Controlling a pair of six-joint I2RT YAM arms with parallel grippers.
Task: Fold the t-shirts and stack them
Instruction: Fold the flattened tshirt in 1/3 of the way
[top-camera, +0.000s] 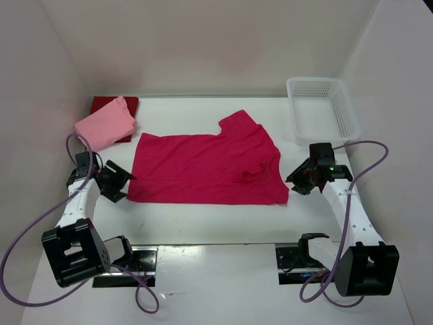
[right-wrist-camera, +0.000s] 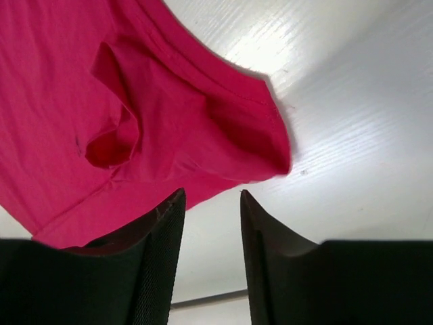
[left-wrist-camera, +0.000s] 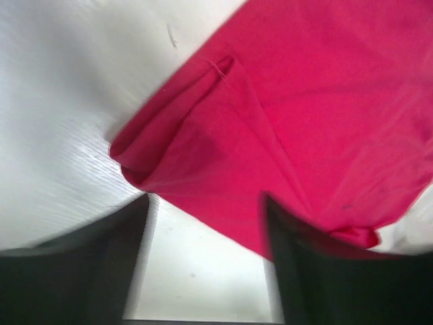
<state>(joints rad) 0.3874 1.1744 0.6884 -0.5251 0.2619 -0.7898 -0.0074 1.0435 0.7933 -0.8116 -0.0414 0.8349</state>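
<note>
Top external: high behind near edge, looking down over whole table [top-camera: 203,227]. Wrist views: close, low, facing opposite ends of magenta t-shirt [top-camera: 203,169], shared by all three.

A white table [top-camera: 203,223] fills the middle and bottom of the top view, its surface faintly grained and glossy. Plain pale walls enclose it: the back wall [top-camera: 203,47] across the top, side walls at the left [top-camera: 30,101] and right [top-camera: 402,74] edges. A white mesh basket [top-camera: 314,81] sits upper right. The light is soft and even.
</note>
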